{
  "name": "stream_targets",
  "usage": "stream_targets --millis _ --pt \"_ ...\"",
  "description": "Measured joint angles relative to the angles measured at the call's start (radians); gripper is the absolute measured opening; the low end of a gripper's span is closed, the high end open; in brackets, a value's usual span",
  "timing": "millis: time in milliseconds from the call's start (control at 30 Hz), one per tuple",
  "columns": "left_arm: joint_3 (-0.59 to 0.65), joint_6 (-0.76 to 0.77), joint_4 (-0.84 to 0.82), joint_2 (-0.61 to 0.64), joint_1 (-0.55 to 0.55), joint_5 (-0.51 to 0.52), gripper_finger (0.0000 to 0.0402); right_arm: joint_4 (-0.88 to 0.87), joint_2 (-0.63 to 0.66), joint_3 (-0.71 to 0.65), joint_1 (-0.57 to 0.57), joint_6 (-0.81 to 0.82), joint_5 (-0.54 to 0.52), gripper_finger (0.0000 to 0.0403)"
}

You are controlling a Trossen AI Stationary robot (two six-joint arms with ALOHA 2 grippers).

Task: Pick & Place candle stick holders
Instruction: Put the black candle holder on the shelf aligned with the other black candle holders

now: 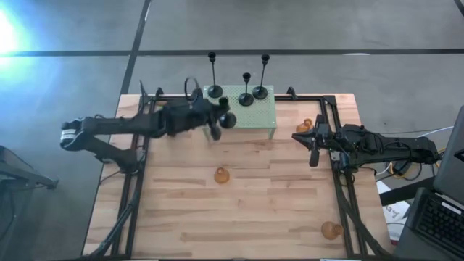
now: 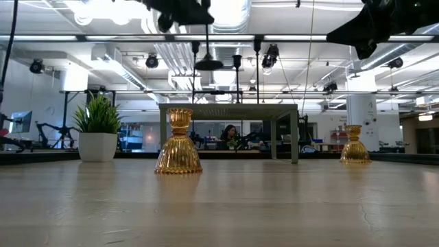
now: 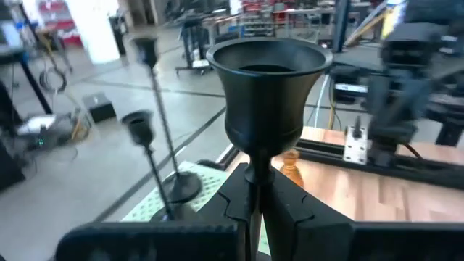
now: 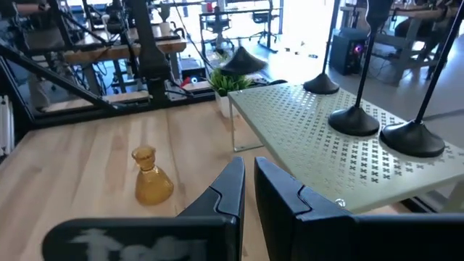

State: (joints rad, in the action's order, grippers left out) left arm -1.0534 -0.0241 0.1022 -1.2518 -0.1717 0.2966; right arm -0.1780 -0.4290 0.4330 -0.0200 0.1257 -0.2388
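Observation:
My left gripper [image 1: 220, 123] is shut on a black candle stick holder [image 3: 267, 80] and holds it in the air by the near left corner of the pale green perforated stand [image 1: 250, 110]. The holder's round base [image 2: 209, 65] hangs well above the table. Three other black holders [image 1: 215, 90] [image 1: 246, 98] [image 1: 260, 92] stand by their bases on the stand. Amber glass holders stand on the table at the middle [image 1: 222, 175], near right [image 1: 332, 230] and by my right gripper [image 1: 303, 127]. My right gripper [image 1: 314, 154] is shut and empty, raised at the table's right. My left gripper pinches the black holder's thin stem [image 3: 253, 181] between its two fingers, just under the cup. The fingers [image 3: 293, 206] come level from the table's left and lie across the stem. The holder stands upright, cup up, lifted clear of table and stand.
A small green potted plant [image 2: 98, 130] stands just left of the stand. Dark metal frame rails [image 1: 341, 174] run along the table's left, right and far sides. Bare wood lies across the near half of the table around the middle amber holder [image 2: 178, 142].

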Motion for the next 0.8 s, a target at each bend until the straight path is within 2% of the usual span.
stream_targets --millis 100,333,800 --pt "0.003 0.031 0.021 -0.034 -0.068 -0.053 0.0018 -0.001 0.0 -0.002 0.0 -0.022 0.0 0.0028" --pt "0.005 0.041 0.084 -0.102 -0.154 -0.058 0.0018 -0.002 0.0 -0.009 0.0 -0.024 0.0 0.0028" --pt "0.008 0.067 0.161 -0.167 -0.234 -0.061 0.0018 -0.004 0.0 -0.012 0.0 -0.032 0.0 0.0028"
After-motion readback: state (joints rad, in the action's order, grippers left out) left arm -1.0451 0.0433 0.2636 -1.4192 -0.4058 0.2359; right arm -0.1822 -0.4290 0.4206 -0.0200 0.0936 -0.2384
